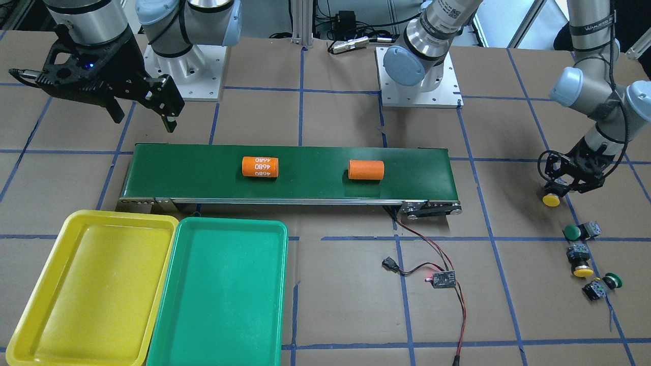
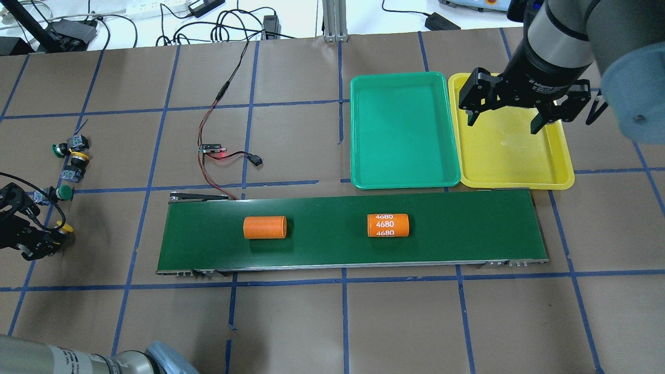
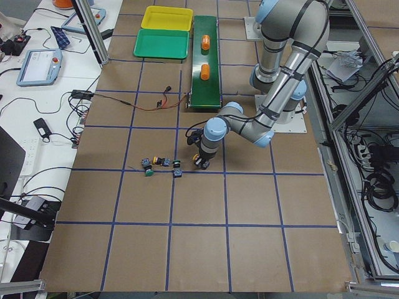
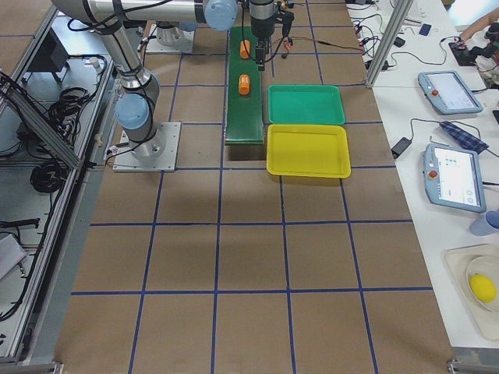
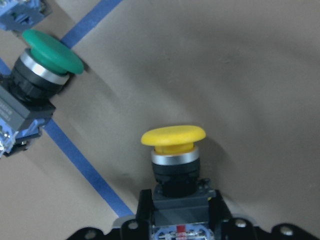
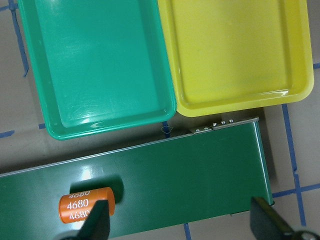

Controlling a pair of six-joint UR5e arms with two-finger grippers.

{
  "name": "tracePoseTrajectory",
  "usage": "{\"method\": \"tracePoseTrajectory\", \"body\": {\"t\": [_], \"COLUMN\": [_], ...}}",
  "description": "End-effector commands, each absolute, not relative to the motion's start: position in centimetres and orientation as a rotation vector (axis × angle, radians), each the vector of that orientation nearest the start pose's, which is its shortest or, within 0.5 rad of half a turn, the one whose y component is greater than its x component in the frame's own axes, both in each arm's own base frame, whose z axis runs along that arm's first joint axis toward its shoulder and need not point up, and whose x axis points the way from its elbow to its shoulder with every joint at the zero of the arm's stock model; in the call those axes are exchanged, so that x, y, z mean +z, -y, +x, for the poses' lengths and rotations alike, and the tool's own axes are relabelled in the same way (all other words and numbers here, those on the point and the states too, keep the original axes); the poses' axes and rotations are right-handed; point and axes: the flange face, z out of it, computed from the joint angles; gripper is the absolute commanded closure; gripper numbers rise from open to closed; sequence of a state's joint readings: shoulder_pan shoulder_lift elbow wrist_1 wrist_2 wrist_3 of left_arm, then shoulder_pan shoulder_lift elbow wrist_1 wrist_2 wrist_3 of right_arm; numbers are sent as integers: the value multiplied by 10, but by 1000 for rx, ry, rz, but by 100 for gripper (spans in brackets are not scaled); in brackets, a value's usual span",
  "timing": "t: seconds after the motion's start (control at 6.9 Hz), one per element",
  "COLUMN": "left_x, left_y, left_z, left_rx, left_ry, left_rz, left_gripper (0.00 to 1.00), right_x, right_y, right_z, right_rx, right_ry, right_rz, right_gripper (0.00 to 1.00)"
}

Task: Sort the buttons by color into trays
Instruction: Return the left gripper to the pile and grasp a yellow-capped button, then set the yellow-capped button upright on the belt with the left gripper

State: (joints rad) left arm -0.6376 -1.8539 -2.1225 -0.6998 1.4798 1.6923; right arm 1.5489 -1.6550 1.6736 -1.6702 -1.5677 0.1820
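At the tabletop's end on the robot's left, the left pincer (image 1: 559, 189) is closed on the dark blocky body of a small yellow-capped push-button (image 1: 551, 200), whose round mushroom cap points away from the wrist. Whether this button touches the brown paper cannot be told. Near it, three more push-buttons lie tipped over in a loose row: a green-capped button (image 1: 572, 232) closest to the held one, then a second yellow-capped button (image 1: 583, 272), then a farther green-capped button (image 1: 613, 280). All three are apart from the pincer.

Toward the opposite end, the right pincer (image 2: 503, 117) hangs high above the tabletop. Its jaws are spread wide and grip nothing. Its wrist view looks down on both trays. The shallow yellow plastic tray (image 1: 91, 284) and the shallow green plastic tray (image 1: 224, 295) sit side by side with their long rims touching, well apart from all four buttons.

Between the trays and the robot's bases runs a long dark green conveyor belt (image 1: 315, 188). It carries an orange cylinder marked 4680 (image 1: 260, 166) and a plain orange cylinder (image 1: 365, 170), both lying on their sides and well apart. A small circuit board (image 1: 442, 279) with red and black wires lies near the belt's end on the robot's left.
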Motion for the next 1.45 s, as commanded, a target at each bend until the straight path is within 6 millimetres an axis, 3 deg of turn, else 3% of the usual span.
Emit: {"method": "tracePoseTrajectory", "body": {"t": [0.0,0.14,0.29,0.72,0.87,1.01,1.16,1.3], "left_x": [227,268,291,319,304,289,277,273], "left_y": [439,473,488,490,474,455,440,434], "left_z": [266,217,168,-9,-62,-89,-95,-96], "left_rx": [-136,-98,-80,41,61,93,99,83], "left_ry": [-2875,-2805,-2728,-2298,-2199,-2191,-2220,-2217], "left_rz": [1372,1601,1808,2262,2390,2417,2397,2379], "left_gripper": [100,100,100,100,100,100,100,85], "right_x": [487,488,487,486,486,486,485,485], "right_y": [467,467,466,466,466,466,466,467], "right_z": [124,123,123,123,123,123,123,123], "right_rx": [-129,-127,-122,-117,-120,-117,-113,-113], "right_ry": [-3112,-3115,-3117,-3117,-3117,-3117,-3118,-3118], "right_rz": [316,319,317,319,319,319,317,317], "right_gripper": [0,0,0,0,0,0,0,0]}}
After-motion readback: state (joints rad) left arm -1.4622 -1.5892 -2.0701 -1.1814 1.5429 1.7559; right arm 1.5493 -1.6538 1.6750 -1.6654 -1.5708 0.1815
